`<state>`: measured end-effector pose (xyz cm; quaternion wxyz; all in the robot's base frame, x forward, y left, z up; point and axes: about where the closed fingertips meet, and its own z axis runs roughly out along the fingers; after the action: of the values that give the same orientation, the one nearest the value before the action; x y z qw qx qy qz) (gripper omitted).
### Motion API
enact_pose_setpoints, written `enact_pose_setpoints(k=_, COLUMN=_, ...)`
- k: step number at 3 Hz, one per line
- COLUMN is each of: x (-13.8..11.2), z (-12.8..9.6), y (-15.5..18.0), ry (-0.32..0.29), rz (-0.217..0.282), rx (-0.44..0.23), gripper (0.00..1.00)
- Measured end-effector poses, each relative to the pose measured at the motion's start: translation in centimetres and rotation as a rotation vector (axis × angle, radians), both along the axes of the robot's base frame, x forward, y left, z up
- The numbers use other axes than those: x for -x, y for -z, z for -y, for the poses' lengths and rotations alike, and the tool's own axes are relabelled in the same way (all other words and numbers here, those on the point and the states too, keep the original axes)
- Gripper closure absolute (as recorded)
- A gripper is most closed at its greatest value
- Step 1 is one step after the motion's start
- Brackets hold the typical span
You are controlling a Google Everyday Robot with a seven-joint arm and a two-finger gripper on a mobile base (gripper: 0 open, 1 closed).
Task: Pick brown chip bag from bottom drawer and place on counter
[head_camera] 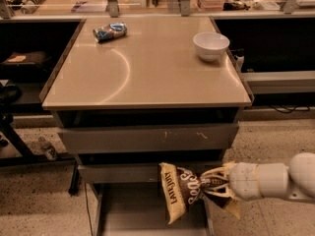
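Note:
The brown chip bag point(180, 192), dark brown with tan edges and white lettering, hangs upright above the open bottom drawer point(142, 215). My gripper point(212, 185) comes in from the right on a white arm and is shut on the bag's right side, holding it clear of the drawer's grey floor. The bag sits just in front of the middle drawer front. The beige counter point(142, 68) lies above, well higher than the bag.
A white bowl point(210, 45) stands at the counter's back right. A small blue-and-silver can lies at the back left. Two closed grey drawer fronts point(147, 139) sit under the counter. Speckled floor lies on both sides of the cabinet.

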<state>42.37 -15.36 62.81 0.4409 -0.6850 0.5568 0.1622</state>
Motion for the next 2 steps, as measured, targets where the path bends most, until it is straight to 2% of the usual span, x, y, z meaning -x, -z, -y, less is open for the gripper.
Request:
enact_pose_setpoints(k=1, x=1.34, z=1.02, y=-8.29, ry=0.028, rz=0.145, rx=0.057, gripper=1.00)
enact_pose_setpoints(k=2, x=1.34, z=1.01, y=-8.31, ry=0.028, rz=0.146, rx=0.057, gripper=1.00)
